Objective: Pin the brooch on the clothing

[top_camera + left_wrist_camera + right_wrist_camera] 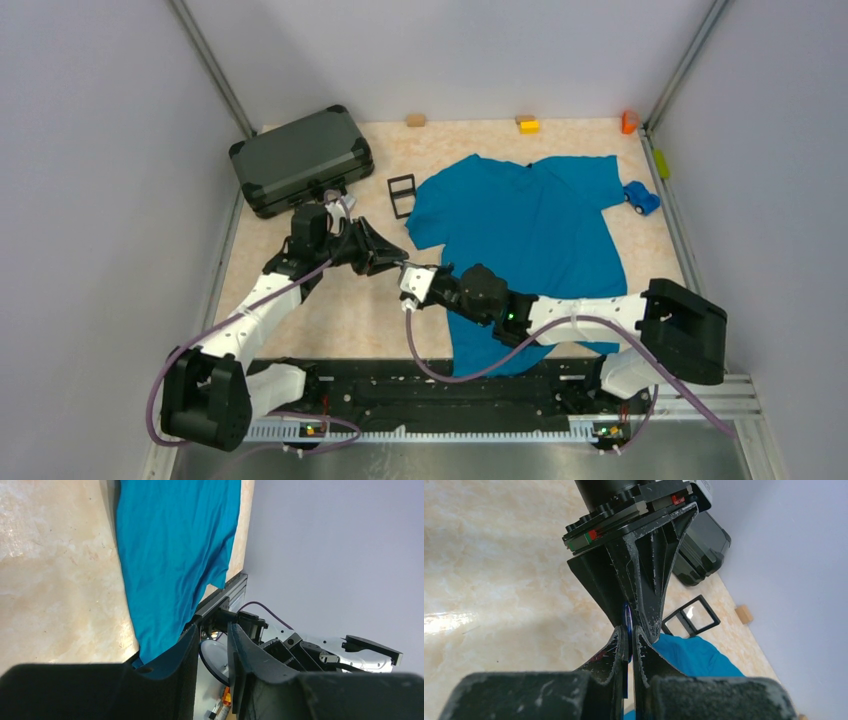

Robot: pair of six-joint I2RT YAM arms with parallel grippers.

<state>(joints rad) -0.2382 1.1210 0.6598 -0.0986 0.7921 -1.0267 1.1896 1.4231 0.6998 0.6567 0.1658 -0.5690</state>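
- R gripper (629, 634): clamped on the brooch (626, 619), disc edge-on btwn its fingertips.
- L gripper (214, 630): tip-to-tip w/ the R one, jaws narrow around the brooch's far edge; I can't tell if they pinch it.
- Brooch is up off the tabletop (340, 310), just beside the T-shirt (540, 230), which lies flat.
- Farther out: black frame (401, 195), grey case (300, 158).

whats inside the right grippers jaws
A thin dark blue disc seen edge-on, the brooch, pinched by the right gripper. The left gripper has its fingers either side of the upper part; whether they grip is unclear. Its face shows in the left wrist view; its pin is hidden.
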